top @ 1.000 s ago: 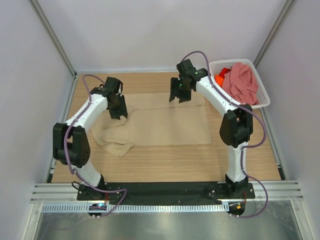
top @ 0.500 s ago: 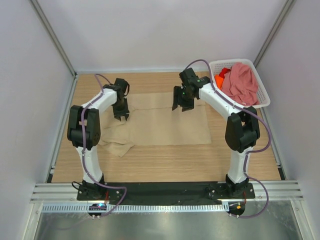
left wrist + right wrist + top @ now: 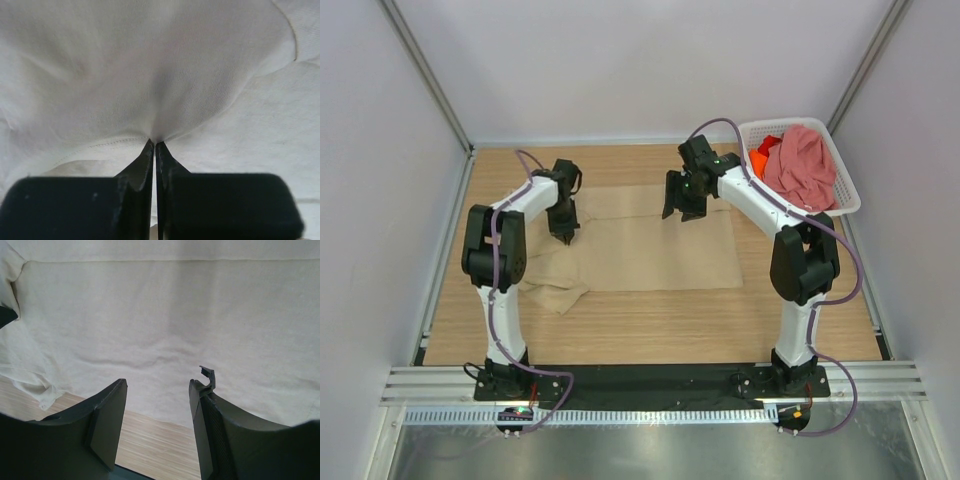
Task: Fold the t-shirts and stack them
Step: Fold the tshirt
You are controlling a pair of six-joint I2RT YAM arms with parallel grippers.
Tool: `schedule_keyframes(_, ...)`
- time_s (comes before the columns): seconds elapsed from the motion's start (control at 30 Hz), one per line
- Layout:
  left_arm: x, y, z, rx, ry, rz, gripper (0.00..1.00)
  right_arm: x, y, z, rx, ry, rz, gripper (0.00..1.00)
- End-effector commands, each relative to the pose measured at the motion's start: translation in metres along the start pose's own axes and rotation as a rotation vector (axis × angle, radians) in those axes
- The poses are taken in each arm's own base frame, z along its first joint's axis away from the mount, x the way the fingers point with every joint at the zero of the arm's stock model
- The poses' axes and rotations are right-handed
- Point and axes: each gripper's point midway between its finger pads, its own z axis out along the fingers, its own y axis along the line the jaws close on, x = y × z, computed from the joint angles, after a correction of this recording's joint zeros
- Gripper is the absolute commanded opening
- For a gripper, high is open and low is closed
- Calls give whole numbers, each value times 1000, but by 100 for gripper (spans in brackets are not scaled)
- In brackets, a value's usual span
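Pincer on left arm [image 3: 152, 142] pressed together, pinching a fold of beige shirt [image 3: 650, 250] at the end farthest from basket [image 3: 850, 185]. Right pincer [image 3: 157, 385] spread, empty, hovering over shirt's back edge nearer basket. Step: probably first fold; next, left pincer lifts by itself. Pink shirt [image 3: 802, 165], orange shirt [image 3: 763, 157] inside basket. Wooden counter [image 3: 650, 325], beige shirt flat beside basket. White walls.
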Motion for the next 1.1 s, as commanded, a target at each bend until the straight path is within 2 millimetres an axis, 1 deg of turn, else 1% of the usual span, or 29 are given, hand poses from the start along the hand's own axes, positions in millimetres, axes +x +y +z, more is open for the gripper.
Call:
schedule_keyframes(0.0,-22,4,-17,-29,-67,6,0,-13,12,-8,-37,-42,-12,60)
schedule_keyframes(0.1,-33,8,-31,-44,-117,-1,0,-10,8,-8,-23,-32,-23,60)
schedule_keyframes(0.17,-41,15,-38,-64,-131,-8,0,-9,7,-7,-19,-29,-30,60)
schedule_keyframes(0.23,-46,22,-36,-91,-127,-10,0,-7,6,-7,-17,-27,-33,60)
schedule_keyframes(0.27,-53,28,-38,-95,-135,-26,0,-5,5,-6,-18,-21,-31,60)
schedule_keyframes(0.33,-56,34,-34,-95,-117,-41,0,-3,5,-4,-22,-15,-31,60)
schedule_keyframes(0.37,-62,42,-34,-96,-120,-64,0,-2,5,-2,-23,-11,-38,60)
schedule_keyframes(0.47,-68,51,-29,-94,-110,-91,0,0,3,0,-18,-2,-45,60)
schedule_keyframes(0.5,-75,57,-31,-87,-119,-111,0,1,2,1,-15,1,-47,60)
schedule_keyframes(0.53,-77,58,-26,-85,-111,-116,0,2,1,1,-13,4,-51,60)
schedule_keyframes(0.57,-80,60,-25,-84,-112,-122,1,3,1,1,-14,6,-52,60)
schedule_keyframes(0.6,-88,62,-28,-83,-121,-130,5,4,1,3,-13,11,-56,60)
schedule_keyframes(0.63,-90,62,-22,-84,-110,-125,9,5,0,4,-13,16,-55,60)
schedule_keyframes(0.67,-93,61,-22,-75,-110,-125,14,5,1,4,-16,18,-57,60)
schedule_keyframes(0.7,-104,58,-28,-67,-136,-126,20,7,1,5,-19,26,-56,60)
schedule_keyframes(0.73,-103,59,-28,-73,-120,-137,24,8,1,5,-20,28,-59,60)
schedule_keyframes(0.77,-105,58,-32,-74,-130,-140,30,8,0,5,-19,29,-60,60)
schedule_keyframes(0.8,-109,57,-38,-71,-145,-150,33,8,-1,5,-16,29,-62,60)
schedule_keyframes(0.83,-113,55,-51,-54,-178,-166,34,10,-1,6,-17,33,-64,60)
schedule_keyframes(0.9,-112,52,-62,-31,-200,-175,36,11,-1,6,-18,32,-66,60)
schedule_keyframes(0.93,-104,51,-64,-26,-193,-169,36,12,-2,6,-18,34,-67,60)
schedule_keyframes(0.97,-106,48,-79,-5,-233,-172,36,13,-3,7,-18,35,-67,60)
schedule_keyframes(1.0,-103,44,-83,11,-240,-168,35,14,-2,7,-20,37,-65,60)
schedule_keyframes(1.03,-89,38,-77,23,-214,-148,33,14,-3,6,-22,35,-63,60)
schedule_keyframes(1.07,-88,34,-87,45,-238,-144,28,15,-2,7,-23,38,-65,60)
